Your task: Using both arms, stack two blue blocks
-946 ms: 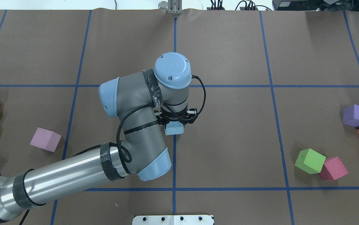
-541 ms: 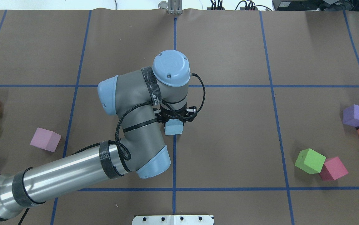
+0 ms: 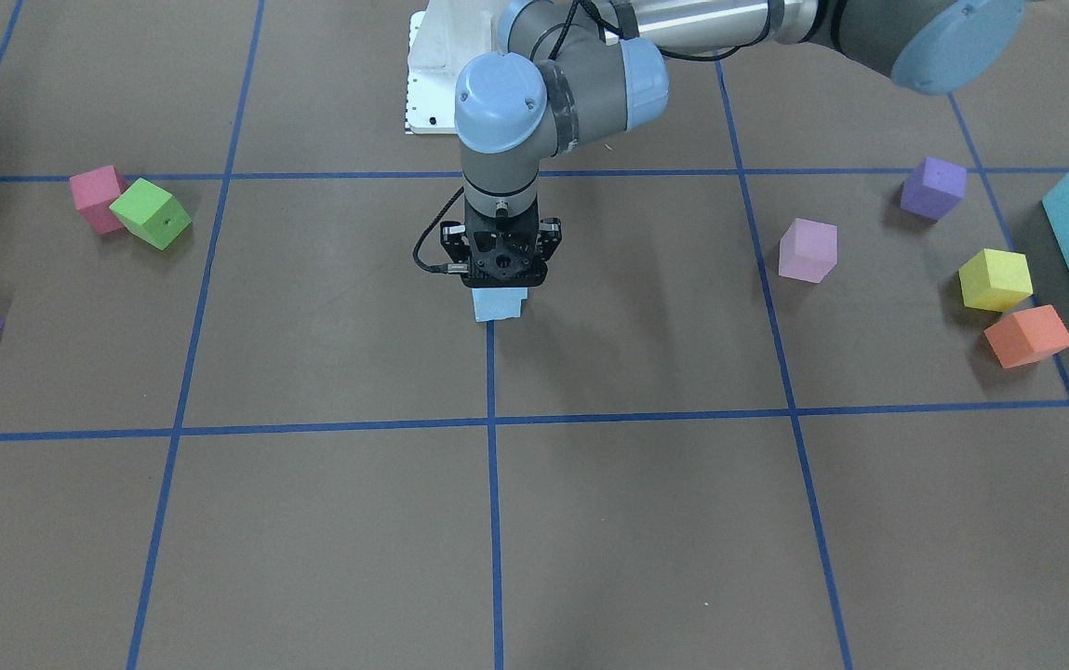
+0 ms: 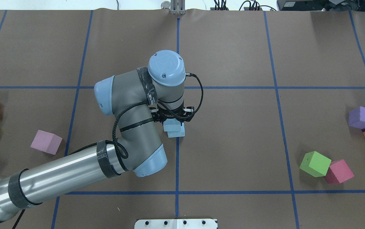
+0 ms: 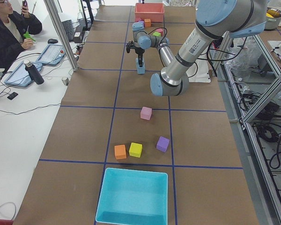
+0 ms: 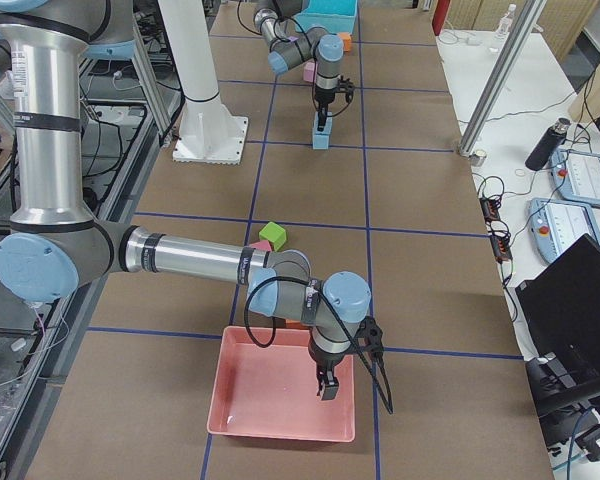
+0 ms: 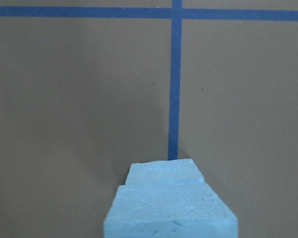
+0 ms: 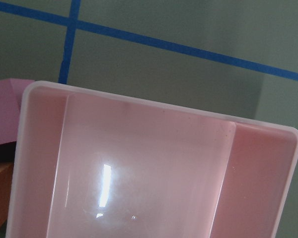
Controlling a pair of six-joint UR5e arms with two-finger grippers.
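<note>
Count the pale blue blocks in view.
2. Both are at the centre of the table, beneath the left claw: the lower blue block on the table, the upper blue block stacked over it, slightly offset. Others could be hidden behind the arm.

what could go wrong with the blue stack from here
1. The upper blue block looks offset from the lower blue block, not squarely over it, so it may tip or slide off once freed.
2. The left gripper sits right over the stack. It grips the upper blue block, and any sideways pull-away could drag the top one off.
</note>
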